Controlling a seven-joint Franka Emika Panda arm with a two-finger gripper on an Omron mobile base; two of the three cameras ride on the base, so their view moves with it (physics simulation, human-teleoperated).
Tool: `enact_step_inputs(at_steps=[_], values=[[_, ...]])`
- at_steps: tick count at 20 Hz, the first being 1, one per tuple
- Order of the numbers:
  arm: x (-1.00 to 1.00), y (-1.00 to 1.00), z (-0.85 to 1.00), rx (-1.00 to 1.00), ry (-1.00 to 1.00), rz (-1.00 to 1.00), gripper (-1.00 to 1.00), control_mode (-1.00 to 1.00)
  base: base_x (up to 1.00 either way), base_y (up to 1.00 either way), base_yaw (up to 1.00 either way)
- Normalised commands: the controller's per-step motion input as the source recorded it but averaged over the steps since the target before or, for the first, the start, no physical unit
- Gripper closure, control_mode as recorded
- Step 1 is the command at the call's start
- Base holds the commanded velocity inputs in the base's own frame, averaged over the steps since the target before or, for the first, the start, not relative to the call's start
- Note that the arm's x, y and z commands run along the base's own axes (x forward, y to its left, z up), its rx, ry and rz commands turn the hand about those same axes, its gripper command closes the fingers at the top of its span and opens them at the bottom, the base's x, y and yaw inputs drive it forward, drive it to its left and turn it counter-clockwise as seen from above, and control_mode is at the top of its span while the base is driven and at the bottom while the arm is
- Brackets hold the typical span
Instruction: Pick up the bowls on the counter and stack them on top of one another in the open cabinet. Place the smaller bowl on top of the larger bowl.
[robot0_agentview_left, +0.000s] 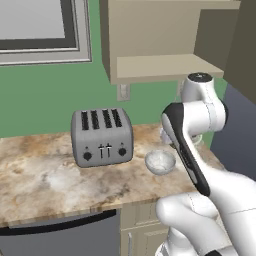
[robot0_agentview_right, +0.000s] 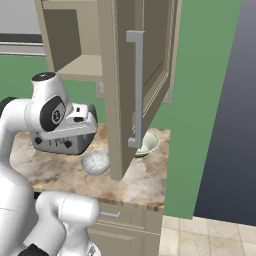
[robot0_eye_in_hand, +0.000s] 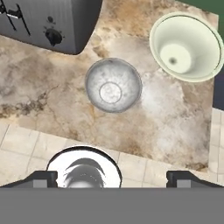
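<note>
Counter layout around the silver four-slot toaster (robot0_agentview_left: 102, 136)

The silver four-slot toaster stands on the beige-and-brown marbled stone counter (robot0_agentview_left: 45, 180), toward the wall; the greyish-white mottled round bowl (robot0_agentview_left: 160, 162) sits on the counter just beside the toaster's right front corner, apart from it; the pale green-cream round bowl (robot0_agentview_right: 148, 142) sits further right of the toaster, beyond the mottled bowl and nearer the wall; the tan open-doored wall cabinet (robot0_agentview_left: 160, 67) hangs above and right of the toaster, over both bowls.
</note>
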Motion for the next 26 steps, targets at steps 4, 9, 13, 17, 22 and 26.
enact_step_inputs(at_steps=[4, 9, 13, 17, 22, 26], values=[[-0.26, 0.0, -0.25, -0.14, 0.0, 0.05, -1.0, -1.0, 0.0, 0.0, 0.0], [-0.21, 0.0, -0.32, -0.14, 0.0, 0.05, -1.0, -1.0, 0.0, 0.0, 0.0], [-0.15, 0.07, -0.34, -0.13, 0.0, 0.06, -1.0, -1.0, 0.0, 0.0, 0.0], [-0.11, 0.07, -0.44, -0.06, 0.0, 0.06, -1.0, -1.0, 0.0, 0.0, 0.0], [-0.03, 0.15, -0.39, -0.06, 0.0, 0.06, -1.0, -1.0, 0.0, 0.0, 0.0], [0.0, 0.27, -0.22, -0.05, 0.01, 0.04, -1.0, -1.0, 0.0, 0.0, 0.0]])
